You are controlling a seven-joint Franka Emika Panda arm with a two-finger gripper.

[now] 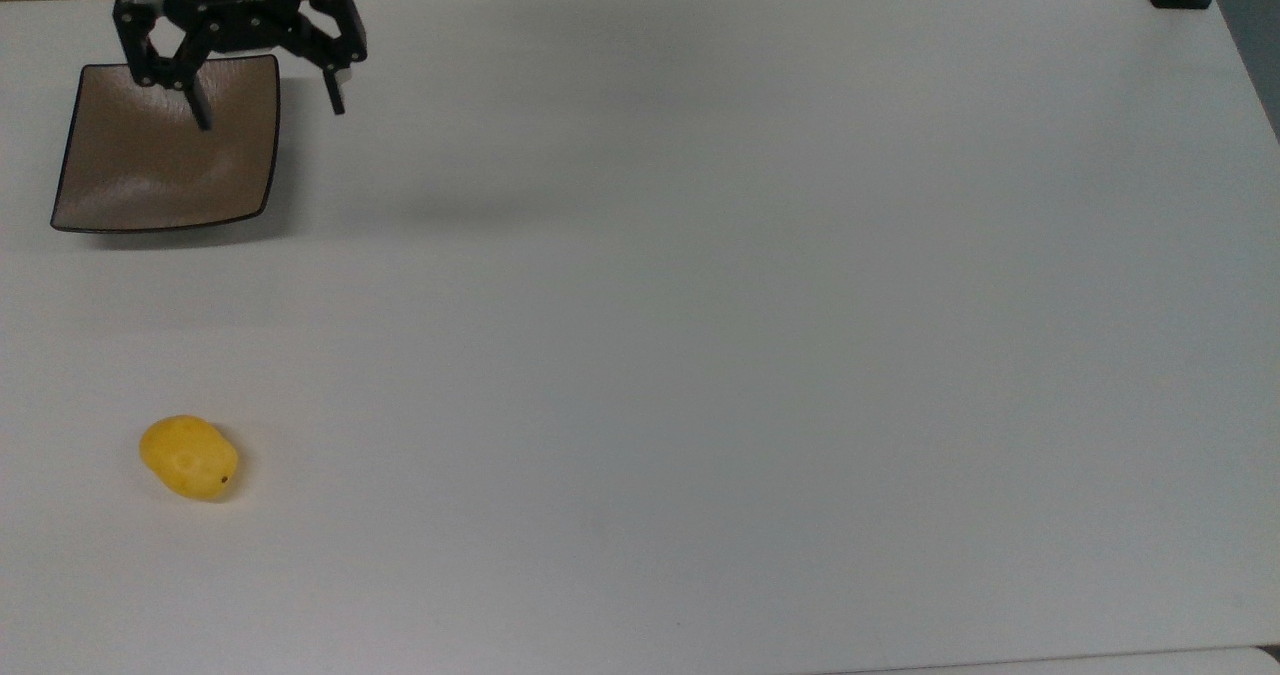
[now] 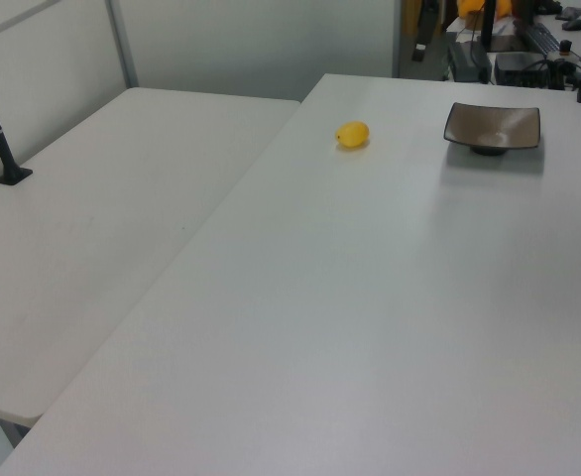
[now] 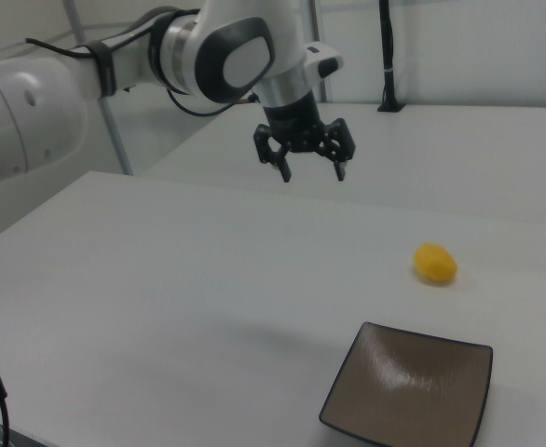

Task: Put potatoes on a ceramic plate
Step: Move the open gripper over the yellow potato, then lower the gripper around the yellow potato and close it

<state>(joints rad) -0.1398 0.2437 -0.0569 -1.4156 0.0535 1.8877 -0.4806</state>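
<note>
potato (image 2: 352, 134) on white table (image 2: 370, 327) | brown plate (image 2: 492, 127) well apart, on the left view's right

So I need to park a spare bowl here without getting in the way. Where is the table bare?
Most of the table is bare: everything on the top view's right of the potato and the plate. The busiest spot is the plate's corner, where the open hand hangs.
</note>
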